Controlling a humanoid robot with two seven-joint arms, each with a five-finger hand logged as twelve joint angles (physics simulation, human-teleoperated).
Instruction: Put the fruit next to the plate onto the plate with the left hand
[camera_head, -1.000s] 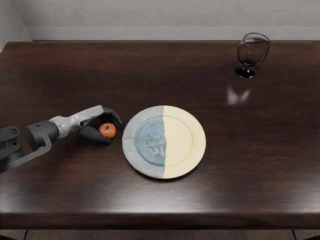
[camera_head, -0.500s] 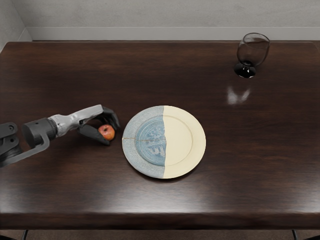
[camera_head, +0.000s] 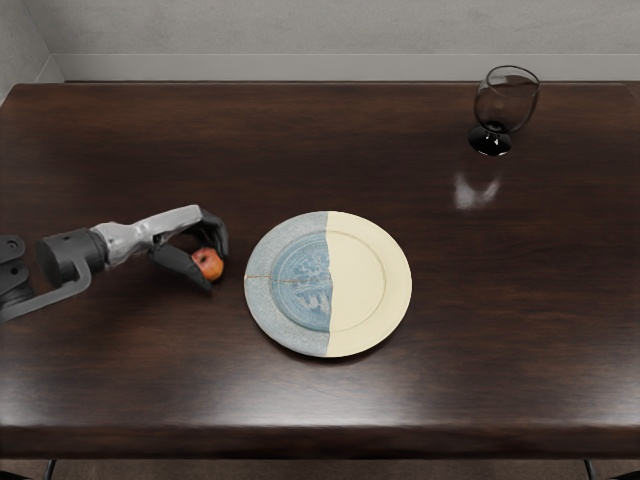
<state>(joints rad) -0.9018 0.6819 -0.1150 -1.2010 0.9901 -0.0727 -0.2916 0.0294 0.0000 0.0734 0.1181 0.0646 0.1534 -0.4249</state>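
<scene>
The red fruit sits just off the plate's rim at its 9 o'clock, close beside the plate but not on it. The left hand is clenched around it. Its dark fingers arch over the fruit from 12 o'clock and the thumb comes under it from 7 o'clock, so only the fruit's plate-facing side shows. Whether the fruit rests on the worktop or is held just above it cannot be told. The grey forearm runs back toward 9 o'clock to a dark joint at the picture's left edge.

The plate is round and lies flat near the middle of the worktop. Its left half is grey-blue with a blue pattern in the well, and its right half is plain cream.

Well apart, at about 1 o'clock from the plate near the far right corner, stands a wine glass with a dark foot. A pale patch of light lies on the wood in front of it.

The worktop is dark brown, glossy wood with a fine grain running across. Behind its far edge rises a grey wall with a lighter band along its foot.
</scene>
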